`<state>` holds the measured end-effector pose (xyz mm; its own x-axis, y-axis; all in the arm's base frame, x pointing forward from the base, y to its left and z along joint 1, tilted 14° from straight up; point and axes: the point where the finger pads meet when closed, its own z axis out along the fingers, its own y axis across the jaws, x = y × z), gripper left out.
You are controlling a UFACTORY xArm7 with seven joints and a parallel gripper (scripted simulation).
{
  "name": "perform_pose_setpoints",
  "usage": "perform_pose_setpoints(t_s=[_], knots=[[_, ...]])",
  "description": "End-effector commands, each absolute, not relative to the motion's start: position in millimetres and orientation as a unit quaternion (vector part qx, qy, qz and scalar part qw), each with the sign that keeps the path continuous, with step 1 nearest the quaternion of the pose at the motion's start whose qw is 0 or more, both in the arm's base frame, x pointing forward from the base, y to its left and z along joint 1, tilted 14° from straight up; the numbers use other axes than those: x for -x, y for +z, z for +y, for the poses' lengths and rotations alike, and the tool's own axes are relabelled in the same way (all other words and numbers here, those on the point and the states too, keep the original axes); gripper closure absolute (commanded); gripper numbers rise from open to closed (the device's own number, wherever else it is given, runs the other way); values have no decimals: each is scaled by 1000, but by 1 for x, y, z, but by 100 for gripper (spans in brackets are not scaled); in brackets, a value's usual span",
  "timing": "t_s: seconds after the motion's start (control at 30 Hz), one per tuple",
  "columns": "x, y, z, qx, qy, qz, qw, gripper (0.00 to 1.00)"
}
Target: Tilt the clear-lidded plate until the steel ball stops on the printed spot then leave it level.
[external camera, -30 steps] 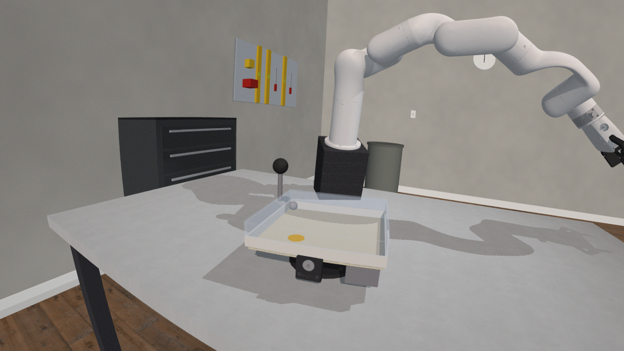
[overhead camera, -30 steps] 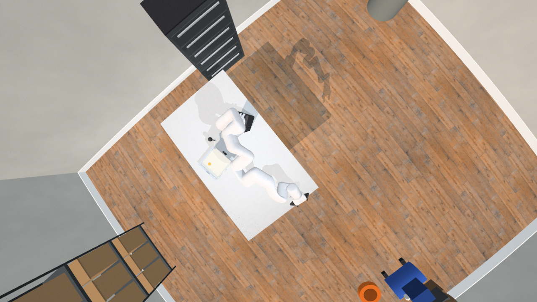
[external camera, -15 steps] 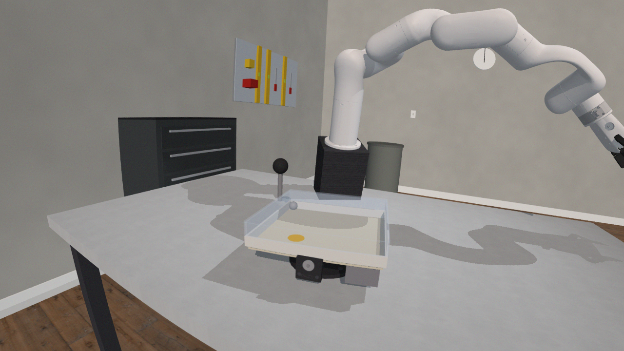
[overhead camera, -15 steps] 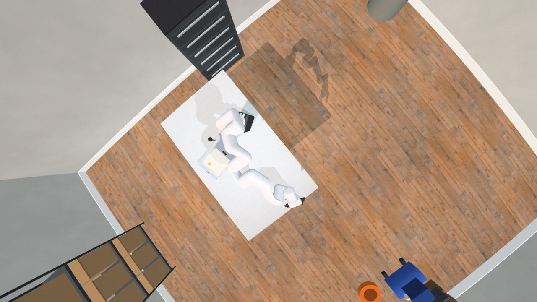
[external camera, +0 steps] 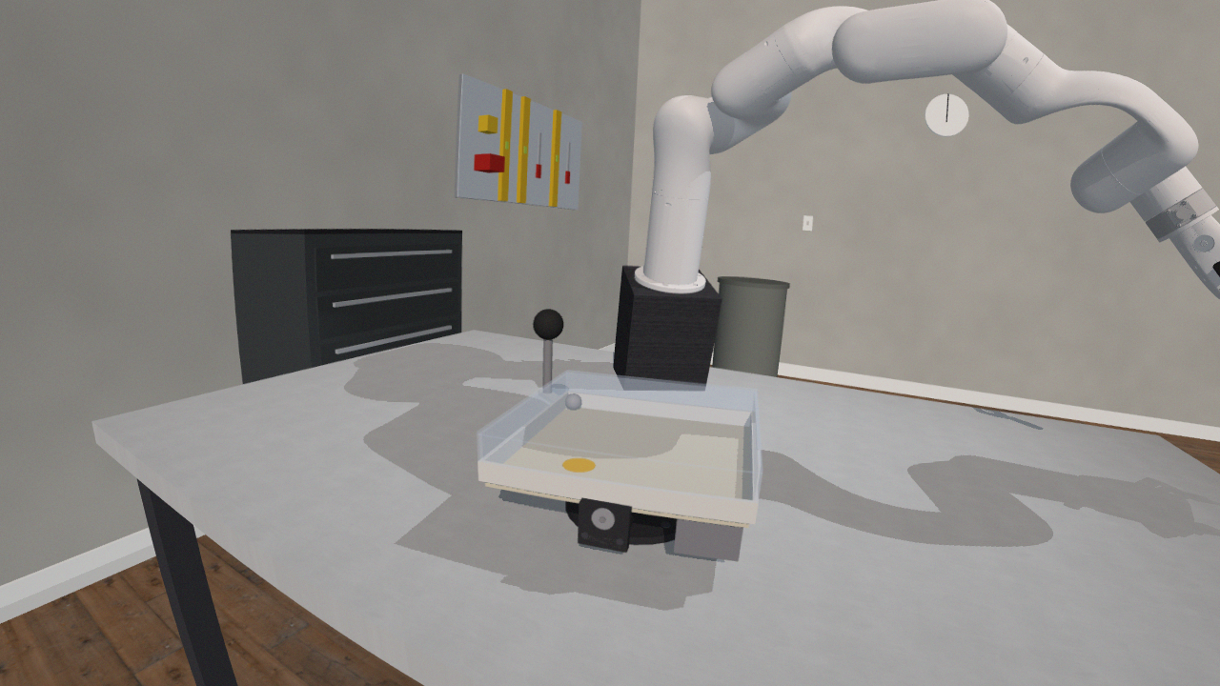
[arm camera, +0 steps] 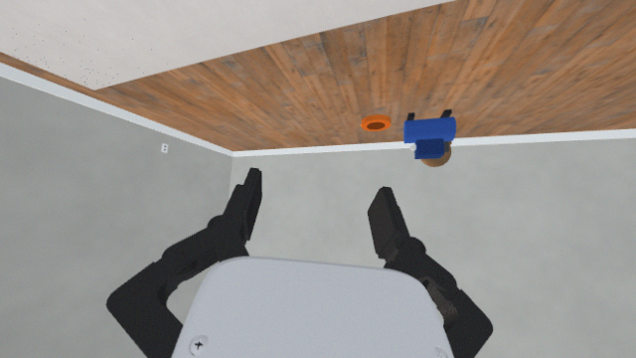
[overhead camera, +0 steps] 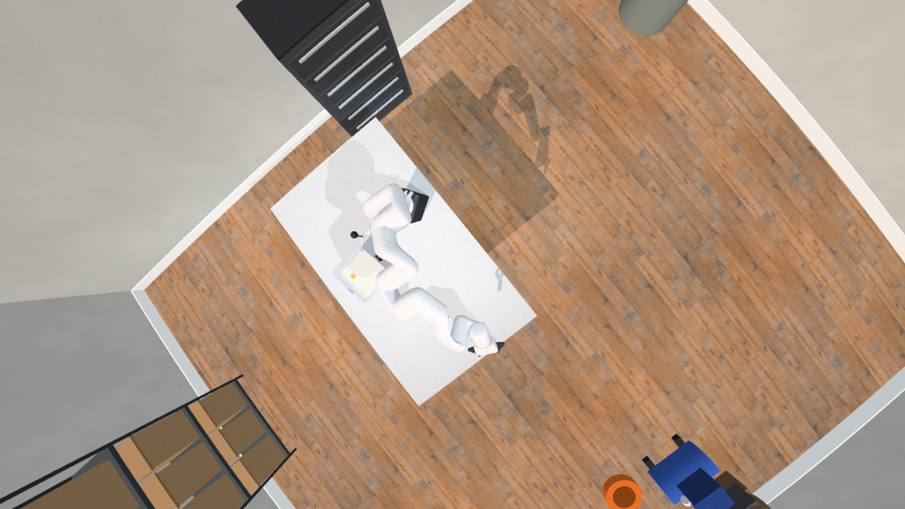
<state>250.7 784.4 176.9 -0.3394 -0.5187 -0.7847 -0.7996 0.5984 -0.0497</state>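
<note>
No lettering is legible to me. The tray point(overhead camera: 370, 266) point(external camera: 631, 443) on the table contains the steel ball point(external camera: 573, 401), at a far corner, apart from the orange spot point(overhead camera: 353, 276) point(external camera: 578, 465). My pincer point(overhead camera: 486, 347) point(arm camera: 319, 191) is released.

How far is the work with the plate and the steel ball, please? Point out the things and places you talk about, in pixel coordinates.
Nothing looks done: the steel ball point(external camera: 573, 401) sits in a far corner of the plate point(overhead camera: 368, 291) point(external camera: 622, 499), off the orange spot point(overhead camera: 353, 276) point(external camera: 578, 465). Nothing is in hand; the jaws stand open. Left: tilting, stopping the ball, levelling.
</note>
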Motion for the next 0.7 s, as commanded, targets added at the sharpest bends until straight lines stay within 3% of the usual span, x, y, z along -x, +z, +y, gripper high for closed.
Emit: perform_pose_setpoints(t_s=[0.0,0.67], knots=[[-271,185,774,377,177,818,396,0],[-357,205,712,212,172,887,373,0]])
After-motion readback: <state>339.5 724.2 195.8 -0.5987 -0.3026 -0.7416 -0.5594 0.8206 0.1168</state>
